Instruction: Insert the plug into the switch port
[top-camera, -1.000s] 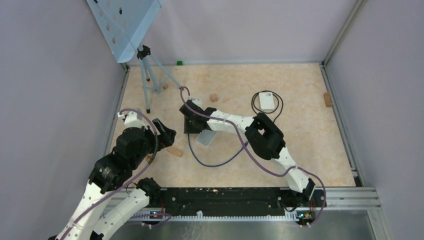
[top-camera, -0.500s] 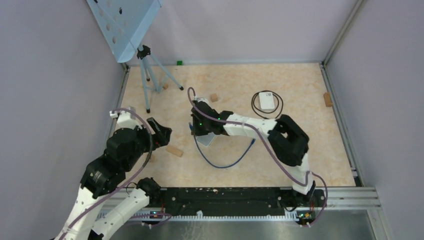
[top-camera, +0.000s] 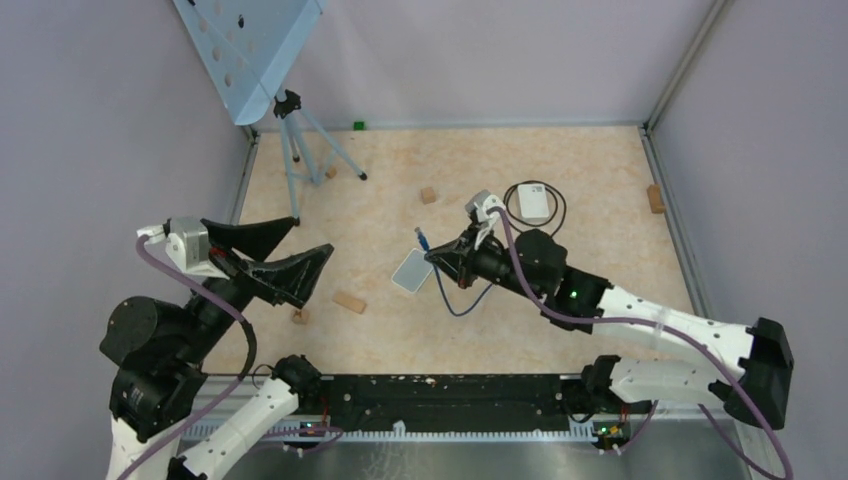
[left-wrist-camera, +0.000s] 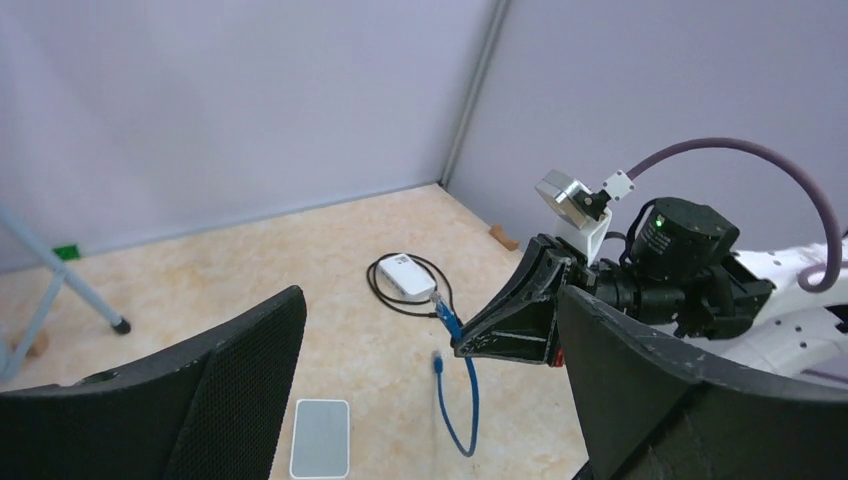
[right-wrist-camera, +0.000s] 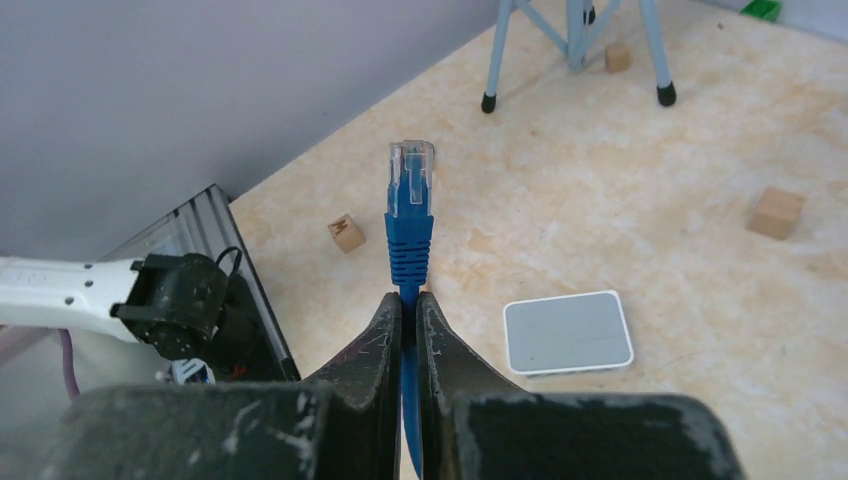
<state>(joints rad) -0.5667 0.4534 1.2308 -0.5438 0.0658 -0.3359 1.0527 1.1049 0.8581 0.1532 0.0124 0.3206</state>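
A: Where is the plug, and what has hold of it?

B: The right gripper (right-wrist-camera: 409, 300) is pinched tight on the blue cable (top-camera: 452, 303) just behind the plug (right-wrist-camera: 411, 175). The plug juts past the fingertips, lifted off the table (top-camera: 600, 170), clear end leading. That grip probably leaves the end free to enter a port.

A: And the switch?

B: A white box ringed by black cord, taken to be the switch (top-camera: 411, 270), lies on the table farther back, to the right of the plug, not touching it. Its port is hidden in every view, so the edge to aim at cannot be told.

A: The other arm?

B: The left gripper (top-camera: 308, 237) hangs raised at the left, jaws spread fully, holding nothing, well apart from the switch. It may be placed to steady that light box, which could slide under a push.

A: Any containers?

B: No tray or bin shows. The port is the only thing to fill, and the plug is not yet in it. A wooden block (top-camera: 349, 302), a flat grey pad, and a tripod (top-camera: 288, 103) stand loose.
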